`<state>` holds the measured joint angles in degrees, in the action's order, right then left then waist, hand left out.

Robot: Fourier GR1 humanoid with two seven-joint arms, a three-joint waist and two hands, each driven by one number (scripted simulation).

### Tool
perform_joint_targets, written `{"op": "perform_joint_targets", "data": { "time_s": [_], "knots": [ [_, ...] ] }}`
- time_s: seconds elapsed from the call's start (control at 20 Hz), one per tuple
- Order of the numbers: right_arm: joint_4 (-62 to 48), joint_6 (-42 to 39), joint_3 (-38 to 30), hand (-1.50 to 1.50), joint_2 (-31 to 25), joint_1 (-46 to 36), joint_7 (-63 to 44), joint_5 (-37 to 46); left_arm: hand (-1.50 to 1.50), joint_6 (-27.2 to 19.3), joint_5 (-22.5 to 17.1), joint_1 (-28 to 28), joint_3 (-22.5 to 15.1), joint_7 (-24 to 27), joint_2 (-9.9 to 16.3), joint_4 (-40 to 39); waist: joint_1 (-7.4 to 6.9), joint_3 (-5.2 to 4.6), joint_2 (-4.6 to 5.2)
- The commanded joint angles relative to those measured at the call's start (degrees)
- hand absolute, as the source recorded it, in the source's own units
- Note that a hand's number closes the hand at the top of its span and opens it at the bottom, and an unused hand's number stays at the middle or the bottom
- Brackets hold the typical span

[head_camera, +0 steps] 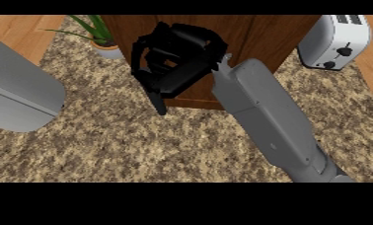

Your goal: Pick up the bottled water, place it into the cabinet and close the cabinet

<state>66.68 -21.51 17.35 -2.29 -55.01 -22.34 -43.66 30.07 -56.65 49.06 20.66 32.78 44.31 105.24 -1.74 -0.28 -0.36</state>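
Head view has the right hand (pixel 175 68) up against the front of the wooden cabinet (pixel 251 34) at the far side of the tabletop (pixel 138 140), fingers curled, nothing visibly held. No bottle shows anywhere; possibly it's inside already or hidden behind the hand. Risk: curled fingers could slide off the cabinet front, leaving it ajar. Left hand isn't visible.

counter (pixel 131 135): showing speckled tan and brown granite
cabinet (pixel 255 36): showing dark reddish-brown wood, behind the hand
right hand (pixel 175 68): showing black
forearm (pixel 270 115): showing grey
toaster (pixel 331 41): showing silver-white, black knobs
plant (pixel 94 29): showing green leaves, pale pot
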Motion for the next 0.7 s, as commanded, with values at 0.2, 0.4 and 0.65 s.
{"op": "perform_joint_targets", "data": {
  "time_s": [0.2, 0.4, 0.65],
  "knots": [
    [-4.98, 5.81, -7.20, -1.50, -1.99, -7.34, 9.07, 7.46, -1.50, 1.00, 0.17, -1.87, -0.23, -1.63, -1.42, -0.15, 0.16, 0.26, 0.63],
    [-6.29, 8.31, -9.78, -1.50, -4.21, -10.51, 7.68, 7.55, -1.50, 1.59, 0.78, -1.81, 0.64, -2.25, -0.91, 0.61, -0.41, 0.28, 0.68],
    [-7.09, 9.92, -10.05, -1.50, -2.64, -12.84, 7.64, 7.73, -1.50, -1.32, 2.28, -6.47, -2.85, -4.04, -1.74, 1.74, 0.63, 0.23, 1.15]
  ]
}}
